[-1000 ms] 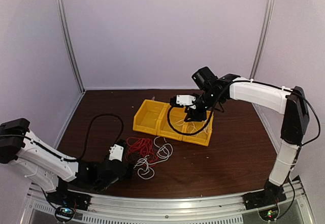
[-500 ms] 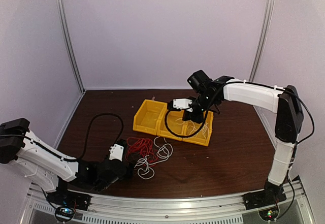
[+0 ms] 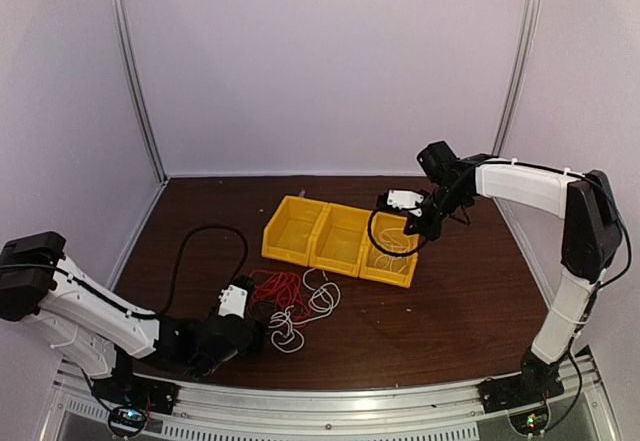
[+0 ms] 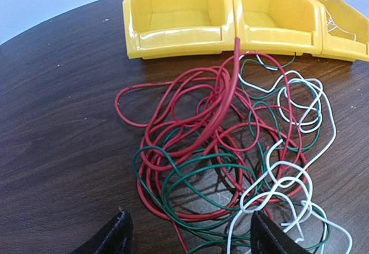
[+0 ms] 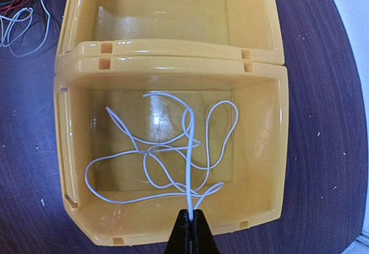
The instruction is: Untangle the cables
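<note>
Your right gripper's [image 5: 190, 224] fingers are pressing tightly together on a white cable [image 5: 167, 150], pinching one strand of it where it rises from the end bin [image 5: 278, 150] of the row of three yellow bins [image 3: 292, 233], the bin nearest your right arm. The rest of that cable is lying in loose loops across this bin's floor. The top camera is showing the same gripper [image 3: 414, 229] hanging over the right edge of that bin.

Your left gripper's [image 4: 190, 238] fingers are standing wide apart and holding nothing. They are hovering low over the table [image 3: 450, 311], on the near side of the row of bins. Between these fingers and the row, the tangle of cables [image 4: 230, 150] is resting on the wood just in front of the bins: red loops [image 4: 190, 121] are crossing green ones [image 4: 173, 179], with white loops [image 4: 288, 190] lying toward the side of the occupied bin. One red strand is reaching up to the front wall of the row.
</note>
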`<state>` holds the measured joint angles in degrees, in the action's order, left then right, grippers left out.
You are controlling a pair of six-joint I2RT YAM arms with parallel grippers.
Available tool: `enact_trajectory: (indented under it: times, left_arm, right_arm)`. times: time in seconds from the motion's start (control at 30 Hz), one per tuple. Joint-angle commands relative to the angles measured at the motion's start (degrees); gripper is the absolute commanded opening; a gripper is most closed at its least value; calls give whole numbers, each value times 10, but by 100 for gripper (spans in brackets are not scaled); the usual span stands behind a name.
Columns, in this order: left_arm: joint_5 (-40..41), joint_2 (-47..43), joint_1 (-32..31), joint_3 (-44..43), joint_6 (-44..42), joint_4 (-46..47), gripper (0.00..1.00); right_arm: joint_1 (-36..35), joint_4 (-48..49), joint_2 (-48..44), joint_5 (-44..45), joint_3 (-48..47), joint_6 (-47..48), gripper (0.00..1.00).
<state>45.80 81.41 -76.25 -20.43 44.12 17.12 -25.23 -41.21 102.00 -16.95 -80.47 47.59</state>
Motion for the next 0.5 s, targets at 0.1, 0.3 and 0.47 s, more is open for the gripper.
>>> enact_trajectory:
  times: [0.1, 0.3, 0.47]
  left_arm:
    - [-9, 16, -3, -28, -12, 20, 71]
    - [-6, -3, -4, -16, 1, 14, 71]
    - [-1, -28, -4, -26, -10, -10, 71]
  right_arm:
    - [-10, 6, 63, -36, -42, -45, 0]
    - [-27, -2, 123, -24, -80, -67, 0]
    - [-26, 0, 103, -19, -63, -70, 9]
